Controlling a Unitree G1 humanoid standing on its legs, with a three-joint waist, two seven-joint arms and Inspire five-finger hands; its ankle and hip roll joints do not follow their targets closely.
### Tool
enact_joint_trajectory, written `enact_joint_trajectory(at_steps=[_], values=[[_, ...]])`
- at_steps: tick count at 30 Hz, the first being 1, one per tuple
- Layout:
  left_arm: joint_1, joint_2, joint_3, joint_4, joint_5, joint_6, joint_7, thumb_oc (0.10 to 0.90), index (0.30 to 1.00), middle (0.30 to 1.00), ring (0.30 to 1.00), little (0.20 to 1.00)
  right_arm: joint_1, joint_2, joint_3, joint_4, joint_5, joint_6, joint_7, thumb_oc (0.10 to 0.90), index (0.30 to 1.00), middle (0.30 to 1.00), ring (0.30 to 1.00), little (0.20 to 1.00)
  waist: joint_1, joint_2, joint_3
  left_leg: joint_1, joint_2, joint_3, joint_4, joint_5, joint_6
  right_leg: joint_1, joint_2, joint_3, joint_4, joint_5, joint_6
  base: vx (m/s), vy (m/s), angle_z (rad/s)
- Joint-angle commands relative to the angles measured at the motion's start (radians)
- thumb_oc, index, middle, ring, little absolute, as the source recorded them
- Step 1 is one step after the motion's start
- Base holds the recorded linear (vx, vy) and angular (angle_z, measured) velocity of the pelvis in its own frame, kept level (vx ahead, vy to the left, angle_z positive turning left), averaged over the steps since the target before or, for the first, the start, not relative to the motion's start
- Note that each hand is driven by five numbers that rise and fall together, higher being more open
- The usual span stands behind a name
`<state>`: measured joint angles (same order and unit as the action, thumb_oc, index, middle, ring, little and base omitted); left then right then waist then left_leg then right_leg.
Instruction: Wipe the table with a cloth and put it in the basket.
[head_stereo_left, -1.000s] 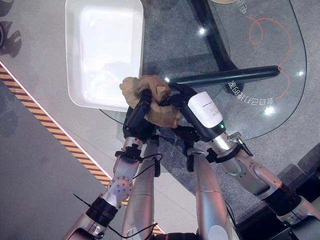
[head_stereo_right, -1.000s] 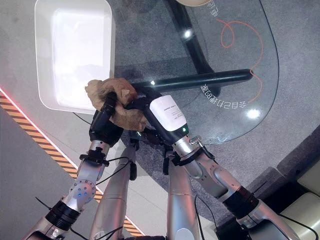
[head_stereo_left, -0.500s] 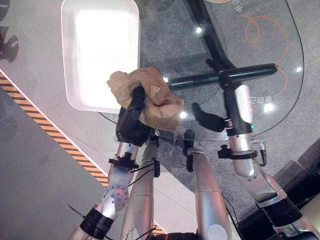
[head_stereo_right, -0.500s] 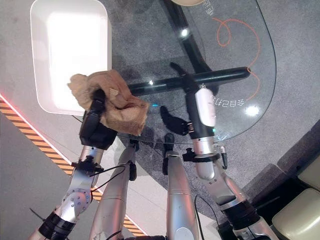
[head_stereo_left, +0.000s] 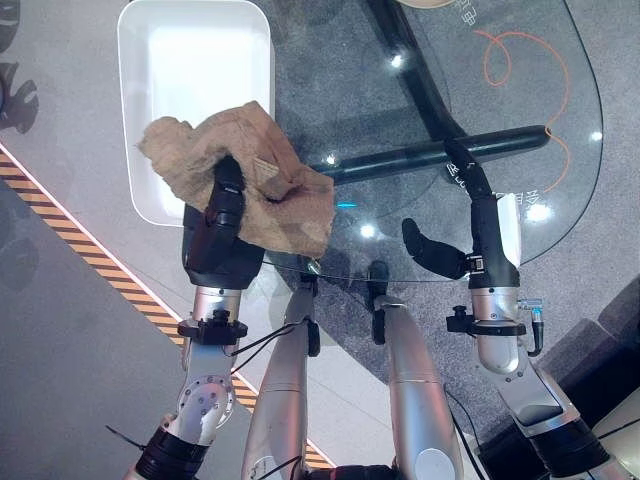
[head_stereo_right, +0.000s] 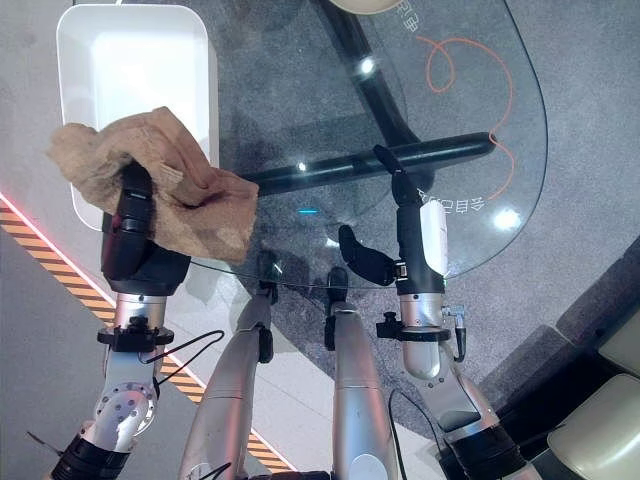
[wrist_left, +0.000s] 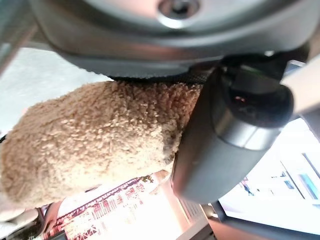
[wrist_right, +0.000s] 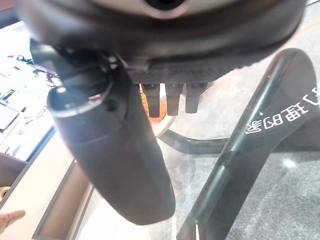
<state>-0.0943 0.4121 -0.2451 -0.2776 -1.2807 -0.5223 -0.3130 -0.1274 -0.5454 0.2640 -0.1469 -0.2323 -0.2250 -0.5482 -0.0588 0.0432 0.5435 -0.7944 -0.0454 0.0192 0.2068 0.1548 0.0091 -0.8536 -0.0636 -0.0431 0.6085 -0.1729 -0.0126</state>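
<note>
My left hand (head_stereo_left: 222, 235) reaches up toward twelve o'clock, fingers curled into the tan cloth (head_stereo_left: 245, 175) (fuzzy, bunched), which drapes over the near right corner of the white basket (head_stereo_left: 140, 120) and the glass worktop's (head_stereo_left: 400, 100) edge. My right hand (head_stereo_left: 487, 225) points toward twelve over the glass, fingers straight, thumb splayed toward nine, holding nothing.

The counter (head_stereo_left: 520, 80) was a round-edged pane of clear glass with an orange scrawl printed on it. A white basket (head_stereo_left: 140, 120) sat at its left edge. A pale, round rim showed at the far edge, possibly a dish.
</note>
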Motion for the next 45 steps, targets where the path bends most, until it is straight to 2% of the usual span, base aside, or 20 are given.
enact_joint_trajectory(at_steps=[1, 5, 8, 10, 12, 15, 19, 22, 26, 28, 29, 30, 31, 32, 38, 39, 41, 42, 43, 45], values=[[-0.014, 0.009, 0.094, -0.199, 0.211, -0.187, 0.039, 0.100, 0.300, 0.300, 0.300, 0.200, 0.011, -0.007, -0.042, -0.122, 0.033, -0.056, 0.050, 0.800, 0.900, 0.900, 0.900, 0.900, -0.002, 0.034, -0.024, 0.025, -0.055, 0.040, 0.169, -0.172, 0.072, 0.078, 0.075, 0.024, -0.253, 0.171, -0.004, 0.00, 0.000, 0.00], [-0.025, 0.030, 0.160, -0.184, 0.350, -0.239, 0.225, 0.100, 0.300, 0.300, 0.300, 0.200, 0.034, -0.002, -0.007, -0.096, 0.056, -0.035, 0.143, 0.800, 0.900, 0.900, 0.900, 0.900, 0.005, 0.036, -0.024, 0.015, -0.057, 0.033, 0.181, -0.172, 0.069, 0.070, 0.073, 0.021, -0.240, 0.160, -0.010, 0.01, 0.006, 0.01], [-0.049, 0.053, 0.206, -0.150, 0.546, -0.248, 0.486, 0.100, 0.300, 0.300, 0.300, 0.200, 0.030, -0.001, 0.033, -0.056, 0.072, -0.027, 0.201, 0.800, 0.900, 0.900, 0.900, 0.900, 0.010, 0.039, -0.024, 0.008, -0.059, 0.029, 0.191, -0.173, 0.067, 0.061, 0.072, 0.022, -0.226, 0.151, -0.015, 0.03, 0.042, 0.02], [-0.069, 0.066, 0.228, -0.125, 0.624, -0.235, 0.595, 0.100, 0.300, 0.300, 0.300, 0.200, 0.024, -0.004, 0.053, -0.034, 0.073, -0.024, 0.218, 0.800, 0.900, 0.900, 0.900, 0.900, 0.012, 0.041, -0.024, 0.004, -0.060, 0.027, 0.196, -0.172, 0.065, 0.057, 0.070, 0.022, -0.221, 0.147, -0.017, 0.02, 0.058, 0.01], [-0.107, 0.088, 0.248, -0.064, 0.814, -0.200, 0.797, 0.100, 0.300, 0.300, 0.300, 0.200, 0.006, -0.006, 0.088, 0.006, 0.077, -0.013, 0.240, 0.800, 0.900, 0.900, 0.900, 0.900, 0.012, 0.043, -0.024, -0.003, -0.060, 0.027, 0.201, -0.173, 0.063, 0.047, 0.069, 0.024, -0.212, 0.141, -0.020, 0.02, 0.090, 0.02], [-0.156, 0.132, 0.283, 0.022, 0.939, -0.133, 0.938, 0.100, 0.300, 0.300, 0.300, 0.200, -0.019, -0.018, 0.113, 0.040, 0.100, 0.004, 0.283, 0.800, 0.900, 0.900, 0.900, 0.900, 0.009, 0.046, -0.024, -0.012, -0.059, 0.031, 0.207, -0.171, 0.060, 0.036, 0.071, 0.028, -0.204, 0.136, -0.024, 0.02, 0.092, 0.01], [-0.244, 0.195, 0.290, 0.177, 0.987, -0.102, 1.016, 0.100, 0.300, 0.300, 0.300, 0.200, -0.058, -0.042, 0.169, 0.091, 0.121, 0.051, 0.411, 0.800, 0.900, 0.900, 0.900, 0.900, 0.000, 0.041, -0.024, -0.031, -0.052, 0.040, 0.216, -0.172, 0.058, 0.013, 0.073, 0.036, -0.197, 0.136, -0.026, 0.02, 0.092, 0.00], [-0.321, 0.245, 0.269, 0.263, 1.023, -0.052, 1.054, 0.100, 0.300, 0.300, 0.300, 0.200, -0.089, -0.067, 0.218, 0.104, 0.156, 0.092, 0.496, 0.800, 0.900, 0.900, 0.900, 0.900, -0.008, 0.033, -0.024, -0.046, -0.046, 0.047, 0.221, -0.172, 0.059, -0.004, 0.074, 0.039, -0.195, 0.143, -0.022, 0.01, 0.057, 0.00], [-0.482, 0.308, 0.190, 0.455, 1.057, -0.012, 1.067, 0.100, 0.300, 0.300, 0.300, 0.200, -0.159, -0.094, 0.292, 0.132, 0.212, 0.117, 0.552, 0.800, 0.900, 0.900, 0.900, 0.900, -0.023, 0.018, -0.024, -0.070, -0.037, 0.059, 0.222, -0.169, 0.059, -0.035, 0.079, 0.043, -0.198, 0.157, -0.013, -0.01, 0.052, -0.01], [-0.566, 0.332, 0.139, 0.559, 1.041, -0.006, 1.058, 0.100, 0.300, 0.300, 0.300, 0.200, -0.191, -0.094, 0.322, 0.145, 0.218, 0.129, 0.564, 0.800, 0.900, 0.900, 0.900, 0.900, -0.032, 0.010, -0.024, -0.081, -0.033, 0.065, 0.220, -0.167, 0.059, -0.050, 0.083, 0.045, -0.199, 0.166, -0.006, 0.01, 0.052, -0.01], [-0.595, 0.338, 0.111, 0.603, 1.041, 0.003, 1.054, 0.100, 0.300, 0.300, 0.300, 0.200, -0.197, -0.095, 0.338, 0.151, 0.226, 0.135, 0.565, 0.800, 0.900, 0.900, 0.900, 0.900, -0.037, 0.007, -0.024, -0.059, -0.031, 0.059, 0.223, -0.195, 0.054, -0.031, 0.087, 0.051, -0.193, 0.144, 0.001, -0.02, 0.059, -0.01], [-0.643, 0.344, 0.089, 0.648, 1.047, 0.004, 1.048, 0.100, 0.300, 0.300, 0.300, 0.200, -0.222, -0.097, 0.344, 0.155, 0.232, 0.140, 0.563, 0.800, 0.900, 0.900, 0.900, 0.900, -0.042, 0.000, -0.024, -0.092, -0.028, 0.074, 0.219, -0.168, 0.058, -0.064, 0.085, 0.050, -0.201, 0.174, 0.000, -0.02, 0.053, -0.03], [-0.670, 0.347, 0.070, 0.677, 1.048, 0.009, 1.048, 0.100, 0.300, 0.300, 0.300, 0.200, -0.233, -0.095, 0.350, 0.162, 0.237, 0.140, 0.562, 0.800, 0.900, 0.900, 0.900, 0.900, -0.046, -0.004, -0.024, -0.098, -0.027, 0.078, 0.217, -0.168, 0.058, -0.071, 0.086, 0.051, -0.204, 0.178, 0.002, -0.02, 0.043, -0.05], [-0.678, 0.346, 0.055, 0.702, 1.051, 0.008, 1.048, 0.100, 0.300, 0.300, 0.300, 0.200, -0.231, -0.091, 0.359, 0.168, 0.240, 0.140, 0.560, 0.800, 0.900, 0.900, 0.900, 0.900, -0.047, -0.004, -0.024, -0.076, -0.027, 0.069, 0.220, -0.194, 0.052, -0.051, 0.090, 0.055, -0.198, 0.155, 0.008, 0.04, 0.049, -0.06], [-0.820, 0.366, -0.041, 0.865, 1.044, 0.046, 1.044, 0.100, 0.300, 0.300, 0.300, 0.200, -0.287, -0.090, 0.386, 0.196, 0.263, 0.149, 0.556, 0.800, 0.900, 0.900, 0.900, 0.900, -0.068, -0.025, -0.024, -0.106, -0.020, 0.083, 0.214, -0.192, 0.046, -0.083, 0.094, 0.066, -0.210, 0.177, 0.020, -0.01, 0.041, -0.04], [-0.858, 0.375, -0.060, 0.896, 1.047, 0.056, 1.051, 0.100, 0.300, 0.300, 0.300, 0.200, -0.304, -0.092, 0.387, 0.200, 0.269, 0.146, 0.552, 0.800, 0.900, 0.900, 0.900, 0.900, -0.074, -0.031, -0.024, -0.137, -0.019, 0.097, 0.210, -0.165, 0.050, -0.114, 0.091, 0.066, -0.220, 0.207, 0.017, -0.06, 0.038, -0.07], [-0.896, 0.381, -0.087, 0.942, 1.042, 0.086, 1.059, 0.100, 0.300, 0.300, 0.300, 0.200, -0.320, -0.093, 0.396, 0.204, 0.278, 0.146, 0.549, 0.800, 0.900, 0.900, 0.900, 0.900, -0.081, -0.038, -0.024, -0.148, -0.019, 0.100, 0.206, -0.162, 0.048, -0.122, 0.092, 0.068, -0.229, 0.217, 0.020, 0.00, 0.039, -0.06], [-0.890, 0.378, -0.093, 0.946, 1.041, 0.089, 1.058, 0.100, 0.300, 0.300, 0.300, 0.200, -0.311, -0.091, 0.400, 0.206, 0.279, 0.146, 0.549, 0.800, 0.900, 0.900, 0.900, 0.900, -0.079, -0.037, -0.024, -0.122, -0.019, 0.088, 0.211, -0.189, 0.042, -0.098, 0.096, 0.070, -0.222, 0.191, 0.024, 0.00, 0.027, -0.04], [-0.918, 0.385, -0.103, 0.968, 1.036, 0.111, 1.063, 0.100, 0.300, 0.300, 0.300, 0.200, -0.331, -0.097, 0.400, 0.207, 0.284, 0.144, 0.548, 0.800, 0.900, 0.900, 0.900, 0.900, -0.084, -0.042, -0.024, -0.154, -0.020, 0.100, 0.204, -0.159, 0.046, -0.127, 0.093, 0.068, -0.235, 0.222, 0.021, 0.00, 0.025, -0.03], [-0.942, 0.388, -0.119, 1.010, 0.998, 0.141, 1.054, 0.100, 0.300, 0.300, 0.300, 0.200, -0.344, -0.098, 0.402, 0.215, 0.290, 0.138, 0.548, 0.800, 0.900, 0.900, 0.900, 0.900, -0.088, -0.045, -0.024, -0.158, -0.020, 0.099, 0.200, -0.156, 0.044, -0.131, 0.094, 0.069, -0.240, 0.227, 0.023, -0.03, 0.011, -0.02]])
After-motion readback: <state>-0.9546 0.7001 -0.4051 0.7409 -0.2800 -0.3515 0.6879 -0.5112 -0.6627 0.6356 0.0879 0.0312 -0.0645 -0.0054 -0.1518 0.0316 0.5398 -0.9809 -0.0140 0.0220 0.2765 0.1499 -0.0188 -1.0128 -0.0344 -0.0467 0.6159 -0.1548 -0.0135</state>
